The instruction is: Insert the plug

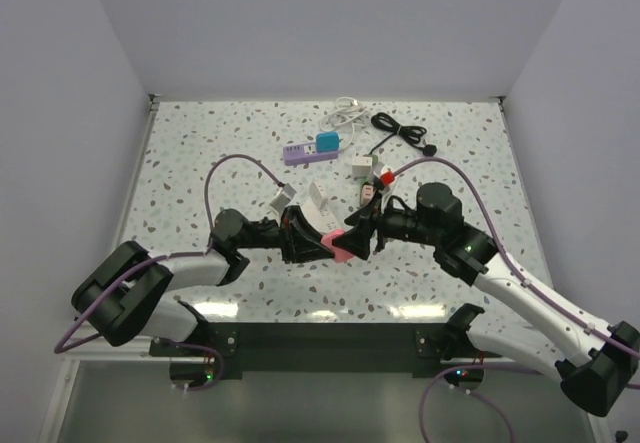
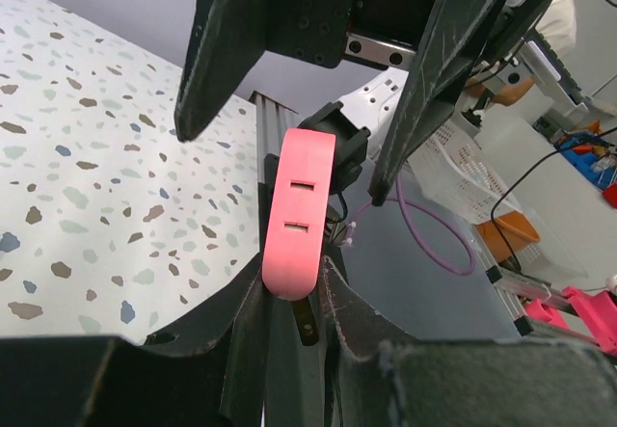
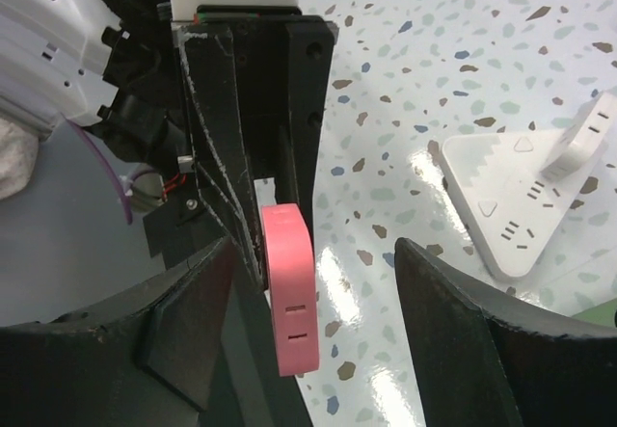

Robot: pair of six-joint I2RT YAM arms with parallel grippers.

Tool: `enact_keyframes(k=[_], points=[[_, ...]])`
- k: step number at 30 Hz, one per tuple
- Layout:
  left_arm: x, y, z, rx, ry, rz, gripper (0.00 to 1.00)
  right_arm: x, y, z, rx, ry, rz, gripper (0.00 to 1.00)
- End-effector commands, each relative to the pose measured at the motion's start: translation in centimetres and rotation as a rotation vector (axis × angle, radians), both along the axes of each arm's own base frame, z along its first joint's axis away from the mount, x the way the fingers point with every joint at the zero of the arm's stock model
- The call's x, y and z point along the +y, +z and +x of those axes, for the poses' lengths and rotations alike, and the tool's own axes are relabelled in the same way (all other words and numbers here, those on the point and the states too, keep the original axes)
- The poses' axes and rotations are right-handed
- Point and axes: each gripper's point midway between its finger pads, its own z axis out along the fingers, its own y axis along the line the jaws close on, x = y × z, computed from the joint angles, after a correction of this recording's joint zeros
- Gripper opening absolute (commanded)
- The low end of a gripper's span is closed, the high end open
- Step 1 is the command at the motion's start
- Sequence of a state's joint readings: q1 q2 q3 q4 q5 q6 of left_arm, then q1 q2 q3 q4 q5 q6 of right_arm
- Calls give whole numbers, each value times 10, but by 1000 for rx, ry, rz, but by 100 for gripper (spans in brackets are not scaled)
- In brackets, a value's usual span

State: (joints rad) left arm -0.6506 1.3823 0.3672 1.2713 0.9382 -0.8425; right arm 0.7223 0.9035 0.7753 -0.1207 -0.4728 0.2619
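A pink plug [image 1: 342, 243] with two slots in its face hangs above the table between the two arms. My left gripper [image 1: 318, 241] is shut on it. In the left wrist view the pink plug [image 2: 301, 210] stands up from between my left gripper's [image 2: 294, 297] fingers [image 2: 352, 316], and a metal prong [image 2: 308, 326] shows below it. My right gripper [image 1: 358, 233] faces it with jaws open. In the right wrist view the pink plug [image 3: 289, 292] sits in the wide gap of my right gripper [image 3: 323, 287], near one finger [image 3: 188, 311].
A white triangular power strip [image 1: 318, 201] [image 3: 501, 205] lies just behind the grippers. Farther back are a purple socket strip [image 1: 298, 153], a blue block [image 1: 328, 143], a white adaptor [image 1: 360, 163], a black cable [image 1: 400, 131] and a white cable [image 1: 345, 113].
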Motion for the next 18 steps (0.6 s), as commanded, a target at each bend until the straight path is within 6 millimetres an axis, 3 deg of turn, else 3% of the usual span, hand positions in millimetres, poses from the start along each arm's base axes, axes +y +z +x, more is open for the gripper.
enact_keyframes(k=[1, 9, 12, 13, 16, 18], points=[[3, 57, -3, -272, 16, -188, 0, 4, 0, -10, 7, 59, 22, 70], [4, 60, -2, -283, 27, -194, 0, 6, -11, -18, 35, 107, 14, 65], [5, 59, -3, -287, 25, -194, 0, 6, -13, -19, 32, 110, 13, 53], [5, 60, -4, -288, 22, -195, 0, 7, -12, -20, 31, 120, 16, 47], [6, 58, -6, -292, 14, -195, 0, 8, -12, -17, 33, 109, 19, 0], [6, 57, -9, -298, -9, -189, 0, 9, -12, -15, 30, 100, 18, 0]])
